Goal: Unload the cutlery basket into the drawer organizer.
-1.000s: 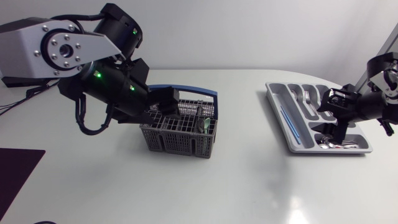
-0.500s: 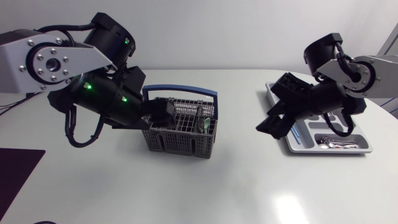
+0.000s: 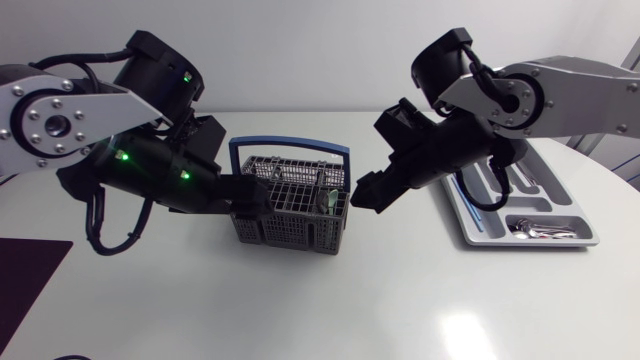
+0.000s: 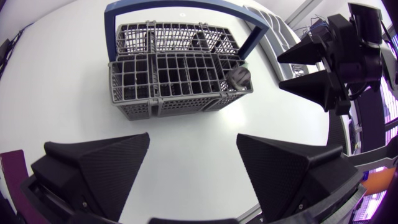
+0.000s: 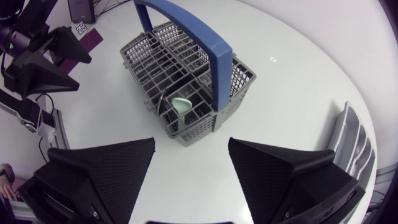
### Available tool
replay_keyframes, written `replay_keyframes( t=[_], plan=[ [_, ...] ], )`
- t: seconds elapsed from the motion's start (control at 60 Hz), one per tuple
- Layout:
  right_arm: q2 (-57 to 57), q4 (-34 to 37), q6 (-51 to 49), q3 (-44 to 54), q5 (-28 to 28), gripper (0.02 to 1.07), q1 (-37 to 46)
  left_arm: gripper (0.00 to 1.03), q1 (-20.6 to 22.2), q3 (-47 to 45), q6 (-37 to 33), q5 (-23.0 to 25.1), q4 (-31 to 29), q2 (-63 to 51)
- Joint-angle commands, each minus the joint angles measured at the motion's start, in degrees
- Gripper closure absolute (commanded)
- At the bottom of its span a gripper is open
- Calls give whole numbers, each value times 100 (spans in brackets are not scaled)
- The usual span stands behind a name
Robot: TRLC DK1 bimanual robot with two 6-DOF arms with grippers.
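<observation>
From above, your cutlery basket [image 3: 290,212] stands mid-counter [image 3: 400,300]. The left hand [image 3: 252,195] is by its left side and the right hand [image 3: 366,190] just off its right. The drawer organizer [image 3: 555,200] lies farther right.

In the left wrist view, that hand is spread, the basket ahead of it.

In the right wrist view, that hand is spread too. A spoon [image 5: 181,104] stands in the basket's near corner.

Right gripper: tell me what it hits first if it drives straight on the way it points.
Probably the cutlery basket, at the corner holding the spoon; nothing stands between it and the open right gripper, though depth is unclear.
</observation>
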State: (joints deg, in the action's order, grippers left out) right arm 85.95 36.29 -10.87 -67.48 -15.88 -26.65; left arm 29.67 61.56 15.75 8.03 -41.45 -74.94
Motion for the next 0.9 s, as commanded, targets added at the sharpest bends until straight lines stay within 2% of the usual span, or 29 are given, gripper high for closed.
replay_keyframes(
  t=[0.0,0.183,0.333,0.417,0.883],
  plan=[
    [167,124,578,-239,-38,21,-121,5,-58,-206,-274,-47,49,164],
    [449,203,806,-503,-82,23,-376,5,-119,-408,-529,-56,58,401],
    [651,159,956,-634,-205,48,-428,5,-146,-628,-643,-170,208,603],
    [739,159,1070,-749,-354,58,-428,5,-163,-724,-687,-197,287,726],
    [1213,229,1237,-1065,-354,61,-604,5,-251,-1278,-854,-381,577,1447]
  ],
)
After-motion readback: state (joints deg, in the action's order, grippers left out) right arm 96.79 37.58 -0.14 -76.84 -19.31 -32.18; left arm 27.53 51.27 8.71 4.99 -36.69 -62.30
